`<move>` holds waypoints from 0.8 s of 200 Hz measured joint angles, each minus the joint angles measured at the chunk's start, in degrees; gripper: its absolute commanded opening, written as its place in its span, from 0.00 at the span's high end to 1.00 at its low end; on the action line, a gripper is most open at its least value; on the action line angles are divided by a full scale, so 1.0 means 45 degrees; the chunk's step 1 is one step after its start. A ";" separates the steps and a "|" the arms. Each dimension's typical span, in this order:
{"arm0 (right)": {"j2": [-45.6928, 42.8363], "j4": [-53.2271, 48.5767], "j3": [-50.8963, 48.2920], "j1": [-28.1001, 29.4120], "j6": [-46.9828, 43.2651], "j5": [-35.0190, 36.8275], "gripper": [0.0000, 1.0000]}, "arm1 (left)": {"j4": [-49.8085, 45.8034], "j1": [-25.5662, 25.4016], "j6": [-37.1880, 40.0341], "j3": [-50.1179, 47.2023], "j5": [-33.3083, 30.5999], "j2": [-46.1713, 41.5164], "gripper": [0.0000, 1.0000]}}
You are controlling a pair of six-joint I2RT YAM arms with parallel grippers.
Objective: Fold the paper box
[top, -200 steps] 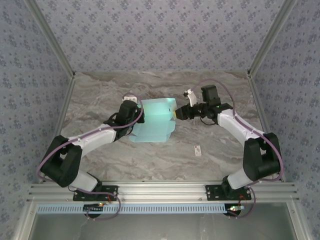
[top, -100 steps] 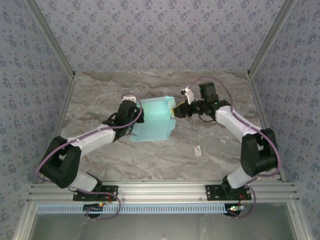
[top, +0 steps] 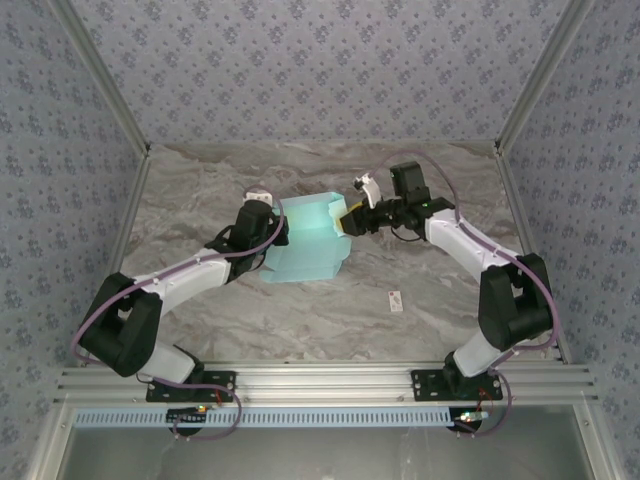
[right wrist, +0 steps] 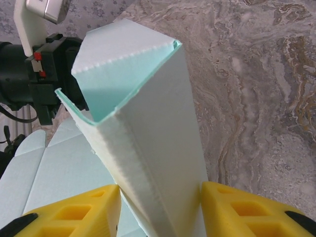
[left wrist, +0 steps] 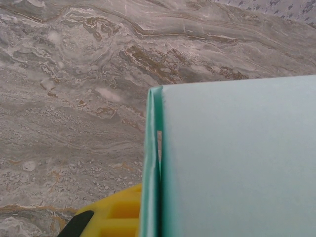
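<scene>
The paper box (top: 308,245) sits near the middle of the desk (top: 250,320), between the two arms. It is thin, pale blue-green card. The part toward the near edge lies flat on the desk. The part toward the far edge is bent up off it.

The left gripper (top: 277,234) is at the left edge of the box. Its claw is closed on the card there. In the left wrist view, the box (left wrist: 237,158) shows as one big smooth panel with a thin folded edge on its left side. A yellow finger (left wrist: 116,217) sits right against that edge, low in the picture. The grey and brown desk (left wrist: 74,98) lies behind it.

The right gripper (top: 350,220) is at the far right corner of the box. In the right wrist view, a tall folded ridge of the box (right wrist: 148,123) stands between the two yellow fingers (right wrist: 74,212) (it looks a bit like a tent with an open top). One finger is on each side of the ridge, and the right gripper (right wrist: 160,207) is closing on this fold but not yet pinching it. The top edge of the fold has a row of tiny bumps. More of the card lies flat, low on the left of that view. The black wrist of the left arm (right wrist: 29,79) shows behind the fold.

A tiny white tag (top: 396,301) lies on the desk toward the near right corner, well apart from the box.
</scene>
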 measured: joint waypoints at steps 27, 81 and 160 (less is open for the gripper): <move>-0.0005 0.0005 0.0000 0.0272 0.0044 0.0695 0.53 | -0.0044 0.0000 0.0005 0.0000 -0.0024 0.0000 1.00; -0.0199 0.0160 -0.0044 0.1020 0.0486 0.2798 0.57 | -0.0219 0.0000 0.0005 0.0000 -0.0165 0.0000 1.00; -0.0544 0.0782 -0.0306 0.2861 0.1336 0.7606 0.60 | -0.0223 -0.0015 -0.0049 0.0000 -0.0345 0.0005 1.00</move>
